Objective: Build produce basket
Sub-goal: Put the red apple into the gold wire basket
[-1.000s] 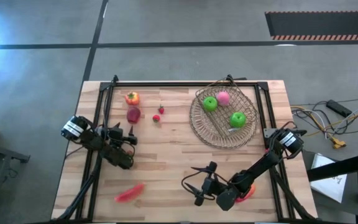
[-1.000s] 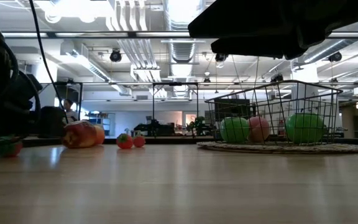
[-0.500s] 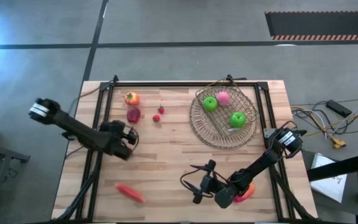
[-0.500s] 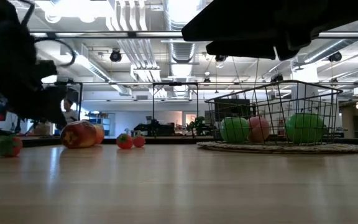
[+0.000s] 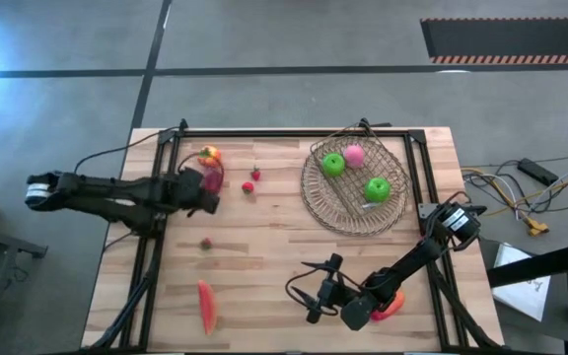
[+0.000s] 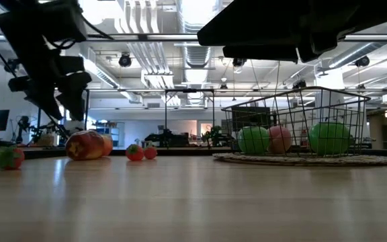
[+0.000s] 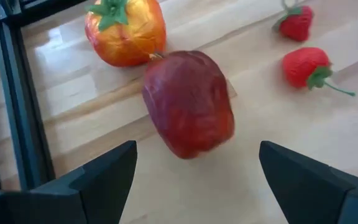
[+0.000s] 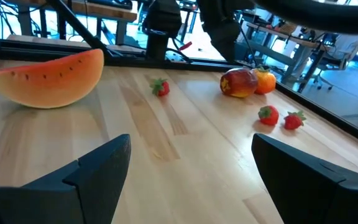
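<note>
Reaching across the table's left edge, the left gripper (image 5: 205, 187) hovers over a dark red fruit (image 7: 188, 102), its fingers (image 7: 101, 177) spread wide and holding nothing. An orange tomato (image 7: 125, 31) touches that fruit on its far side, and two strawberries (image 7: 309, 67) lie close beside them. The round wire basket (image 5: 355, 187) sits at the table's far right, with two green apples (image 5: 377, 188) and a pink peach (image 5: 354, 154) inside. A long red piece (image 5: 206, 307), a watermelon slice, lies near the front left, and a small item (image 5: 205, 244) rests between it and the left arm. The right gripper (image 5: 309, 291) waits low at the front, jaws wide and empty, with a red-orange fruit under its arm.
</note>
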`<state>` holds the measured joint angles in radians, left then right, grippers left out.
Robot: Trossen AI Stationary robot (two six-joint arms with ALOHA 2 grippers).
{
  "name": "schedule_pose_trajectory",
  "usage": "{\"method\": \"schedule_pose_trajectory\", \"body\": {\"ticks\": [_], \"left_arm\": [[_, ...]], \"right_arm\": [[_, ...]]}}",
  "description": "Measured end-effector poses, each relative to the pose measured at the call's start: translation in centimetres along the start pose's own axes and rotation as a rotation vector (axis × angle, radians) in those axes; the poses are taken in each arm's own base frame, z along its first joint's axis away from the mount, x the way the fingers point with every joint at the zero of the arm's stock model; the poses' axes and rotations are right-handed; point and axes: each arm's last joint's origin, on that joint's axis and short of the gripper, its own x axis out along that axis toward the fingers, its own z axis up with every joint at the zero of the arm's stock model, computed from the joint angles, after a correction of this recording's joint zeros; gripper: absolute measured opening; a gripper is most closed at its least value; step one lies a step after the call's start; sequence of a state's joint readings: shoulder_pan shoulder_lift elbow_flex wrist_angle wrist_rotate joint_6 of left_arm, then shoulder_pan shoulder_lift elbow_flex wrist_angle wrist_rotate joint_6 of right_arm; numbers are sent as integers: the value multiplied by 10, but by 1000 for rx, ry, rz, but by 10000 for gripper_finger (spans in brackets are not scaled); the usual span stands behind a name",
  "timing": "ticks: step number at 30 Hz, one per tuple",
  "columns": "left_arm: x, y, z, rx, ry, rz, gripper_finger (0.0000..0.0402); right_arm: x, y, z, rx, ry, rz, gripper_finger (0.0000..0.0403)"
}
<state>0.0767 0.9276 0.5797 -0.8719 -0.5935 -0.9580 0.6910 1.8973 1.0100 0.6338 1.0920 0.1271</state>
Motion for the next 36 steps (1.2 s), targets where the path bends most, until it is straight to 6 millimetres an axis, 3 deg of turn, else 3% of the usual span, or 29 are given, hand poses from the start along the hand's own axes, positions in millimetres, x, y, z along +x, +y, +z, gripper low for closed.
{"method": "schedule_pose_trajectory", "body": {"ticks": [10, 14, 26, 36], "left_arm": [[26, 18, 48, -25, 294, -71, 322], [42, 20, 56, 1, 339, -20, 322], [75, 3, 79, 55, 329, 71, 322], [81, 9, 84, 20, 347, 84, 322]], "right_arm": [[0, 0, -1, -25, 1, 0, 326], [0, 0, -1, -27, 2, 0, 326], [0, 0, -2, -29, 3, 0, 326], [0, 0, -2, -28, 4, 6, 326]]}}
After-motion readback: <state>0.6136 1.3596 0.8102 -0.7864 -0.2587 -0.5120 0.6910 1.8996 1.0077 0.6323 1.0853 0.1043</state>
